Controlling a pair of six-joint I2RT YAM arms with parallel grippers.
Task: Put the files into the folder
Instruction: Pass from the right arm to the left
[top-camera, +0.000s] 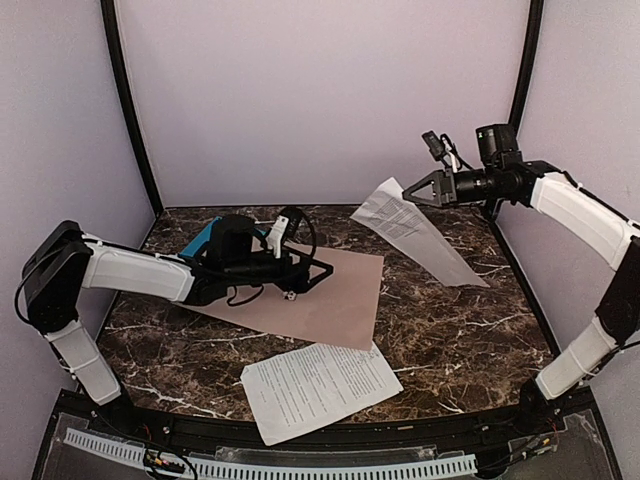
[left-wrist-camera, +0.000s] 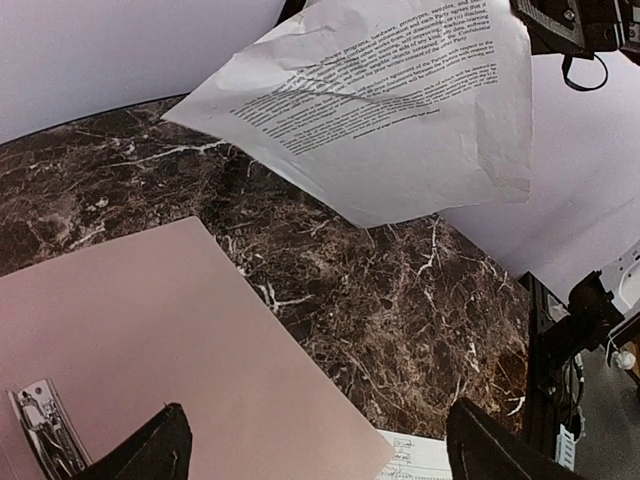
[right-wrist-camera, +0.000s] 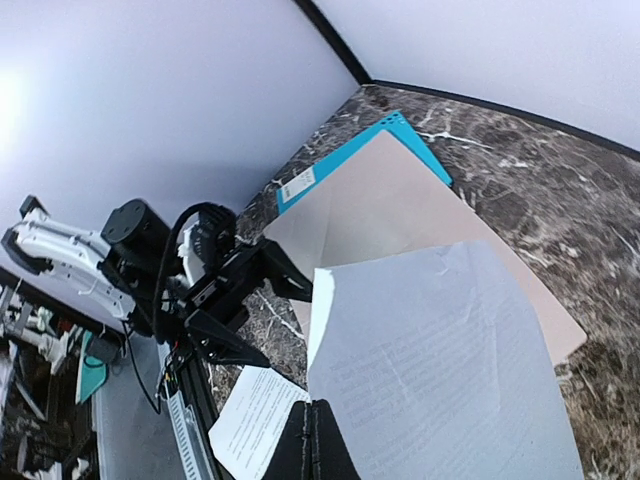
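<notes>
The tan folder (top-camera: 330, 295) lies flat in the middle of the marble table, with its metal clip (left-wrist-camera: 45, 430) showing in the left wrist view. My left gripper (top-camera: 312, 272) hovers low over the folder (left-wrist-camera: 150, 330), open, with nothing between its fingers (left-wrist-camera: 150, 450). One of the files, a white printed sheet (top-camera: 420, 230), hangs in the air at the back right, above the table. My right gripper (top-camera: 412, 190) is shut on its upper corner (right-wrist-camera: 450, 360). More printed paper (top-camera: 318, 388) lies at the table's front edge, partly overlapping the folder's near corner.
A teal folder with a white label (top-camera: 200, 240) lies under the tan one's back left corner (right-wrist-camera: 340, 165). Purple walls with black corner posts close the back and sides. A cable channel (top-camera: 260, 465) runs along the near edge.
</notes>
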